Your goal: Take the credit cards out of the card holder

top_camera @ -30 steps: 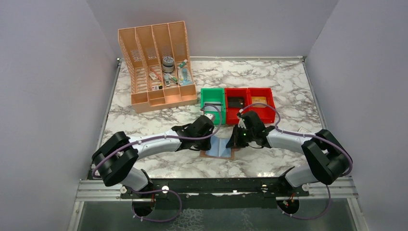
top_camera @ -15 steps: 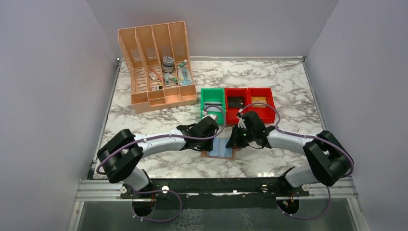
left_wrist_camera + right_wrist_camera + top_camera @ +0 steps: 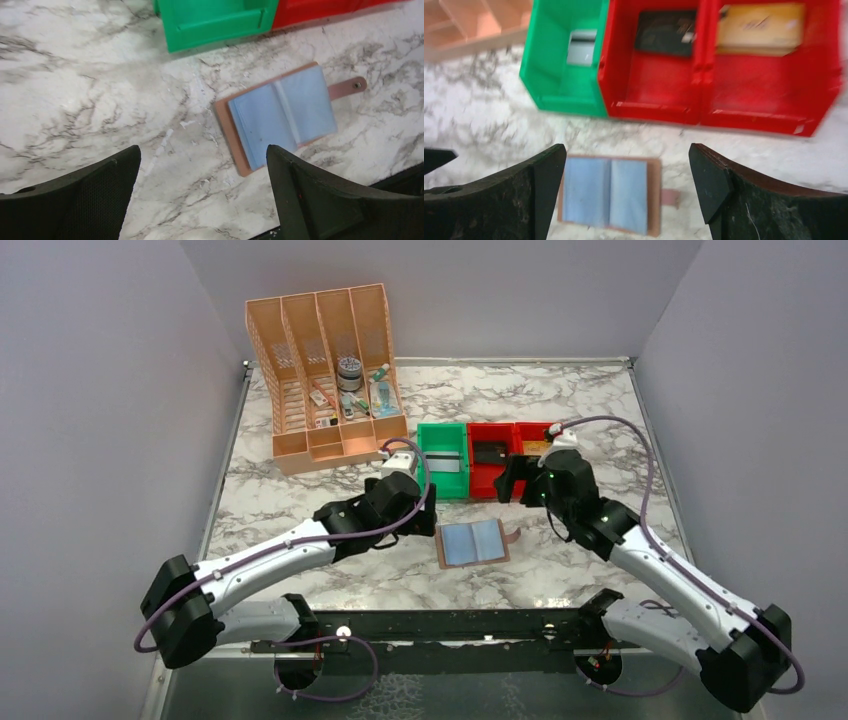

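Note:
The card holder (image 3: 472,542) lies open flat on the marble table, light blue pockets up, snap tab pointing right; it also shows in the left wrist view (image 3: 285,112) and the right wrist view (image 3: 606,195). No card shows in its pockets. A dark credit card (image 3: 490,453) (image 3: 665,33) lies in the middle red bin and a grey one (image 3: 443,462) (image 3: 582,46) in the green bin. My left gripper (image 3: 412,508) (image 3: 202,150) hangs open and empty left of the holder. My right gripper (image 3: 510,485) (image 3: 626,147) hangs open and empty above and behind it.
A green bin (image 3: 441,490) and two joined red bins (image 3: 520,426) stand behind the holder; the right red bin holds a tan card (image 3: 759,25). A peach file organizer (image 3: 325,380) with small items stands at the back left.
Both grippers opened, let go of the holder and drew away, the left one up and back, the right one up and back toward the bins. The holder now lies uncovered and open.

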